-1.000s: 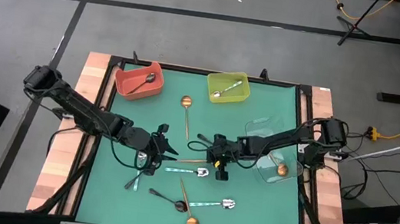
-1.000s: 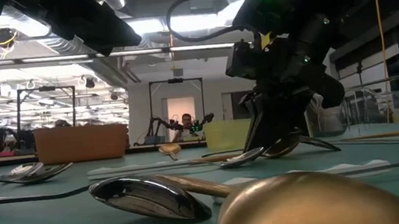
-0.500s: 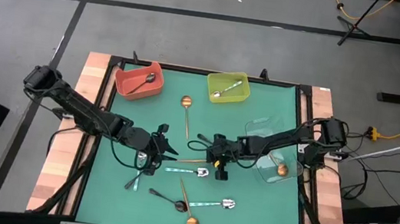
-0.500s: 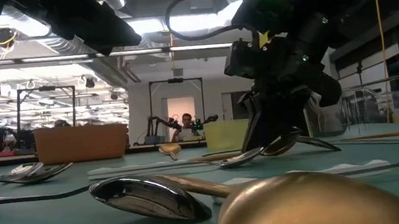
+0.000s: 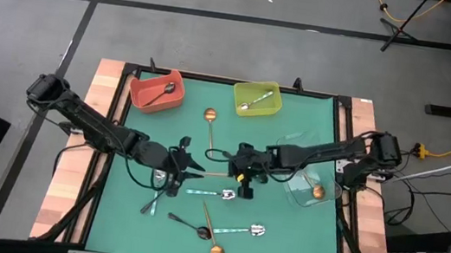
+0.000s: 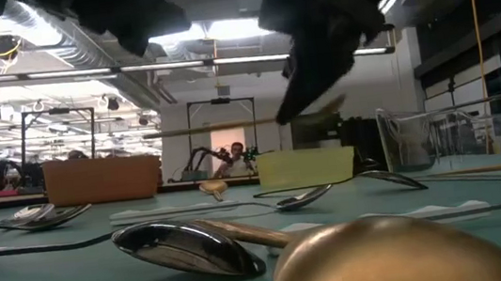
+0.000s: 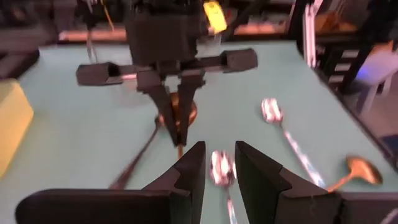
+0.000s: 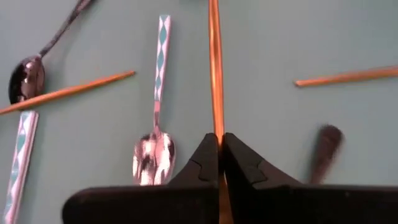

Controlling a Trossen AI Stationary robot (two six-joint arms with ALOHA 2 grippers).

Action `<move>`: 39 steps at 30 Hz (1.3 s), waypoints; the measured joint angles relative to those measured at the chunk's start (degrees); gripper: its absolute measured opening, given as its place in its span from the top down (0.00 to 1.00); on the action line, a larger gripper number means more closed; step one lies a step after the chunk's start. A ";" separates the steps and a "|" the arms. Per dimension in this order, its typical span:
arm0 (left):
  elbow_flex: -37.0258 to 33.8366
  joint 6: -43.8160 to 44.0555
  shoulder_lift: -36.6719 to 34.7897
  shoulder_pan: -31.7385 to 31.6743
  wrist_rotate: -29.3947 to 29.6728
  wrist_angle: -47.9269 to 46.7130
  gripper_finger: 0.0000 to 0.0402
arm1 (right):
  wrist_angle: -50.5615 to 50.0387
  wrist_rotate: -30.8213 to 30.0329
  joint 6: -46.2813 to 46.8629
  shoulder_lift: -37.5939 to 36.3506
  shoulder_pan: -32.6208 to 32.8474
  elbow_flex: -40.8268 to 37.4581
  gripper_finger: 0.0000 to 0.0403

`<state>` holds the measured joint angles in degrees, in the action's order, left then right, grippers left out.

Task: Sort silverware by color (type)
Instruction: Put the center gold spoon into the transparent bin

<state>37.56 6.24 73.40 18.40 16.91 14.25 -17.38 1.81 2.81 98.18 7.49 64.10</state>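
My right gripper point(image 5: 241, 171) hangs above the middle of the green mat, shut on a copper-gold spoon point(image 5: 215, 175) that is off the table. My left gripper point(image 5: 181, 171) stands just to its left, open and empty; a silver spoon's bowl point(image 7: 220, 168) shows on the mat through its gap. More silverware lies flat on the mat: two more silver spoons with patterned handles point(image 5: 212, 193) point(image 5: 242, 230), black spoons point(image 5: 185, 222) and copper-gold spoons point(image 5: 214, 249) point(image 5: 209, 120). My right gripper pinches the copper-gold spoon between its two fingers at the handle point(image 8: 216, 127) close to the round bowl point(image 6: 327, 104). The fingers slant down from the table's right. The handle point(image 6: 211, 127) runs on ahead of them toward the left, about level, clear of the mat.
A red bin point(image 5: 157, 91) with a black spoon and a yellow-green bin point(image 5: 257, 98) with a silver spoon stand at the far edge. A clear bin point(image 5: 306, 179) at the right holds a copper-gold spoon point(image 5: 317, 191). Wooden strips border the mat.
My right gripper has risen from the mat with the copper-gold spoon, mostly in the last half second. The spoon, which lay on the mat under the fingers, now hangs about level, clear above the other spoons.
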 joint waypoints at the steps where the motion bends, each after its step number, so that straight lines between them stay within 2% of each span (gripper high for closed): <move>1: 0.00 -0.69 -0.01 -0.01 0.00 1.13 0.80 | -1.81 -0.49 -0.01 -0.59 0.00 1.27 1.00; 7: 0.00 -5.16 -0.01 0.01 0.10 5.56 0.80 | -14.34 -4.01 0.55 -4.47 0.00 8.06 1.00; 12: 0.00 -5.38 -0.01 -0.05 0.42 5.99 0.80 | -18.29 -4.36 0.59 -8.79 0.00 10.79 1.00; 18: 0.00 -5.44 -0.01 -0.05 0.59 5.98 0.80 | -22.42 -5.28 2.92 -14.35 0.00 11.24 1.00; 26: 0.00 -5.44 -0.01 -0.14 0.64 5.93 0.80 | -31.38 -13.04 7.56 -21.89 0.00 11.30 1.00; 39: 0.00 -5.22 0.01 -2.49 2.55 5.94 0.80 | -42.79 -20.73 13.59 -31.94 0.04 11.28 1.00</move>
<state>37.56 1.02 73.41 15.91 19.45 20.19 -60.17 -18.92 16.40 66.24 7.53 75.37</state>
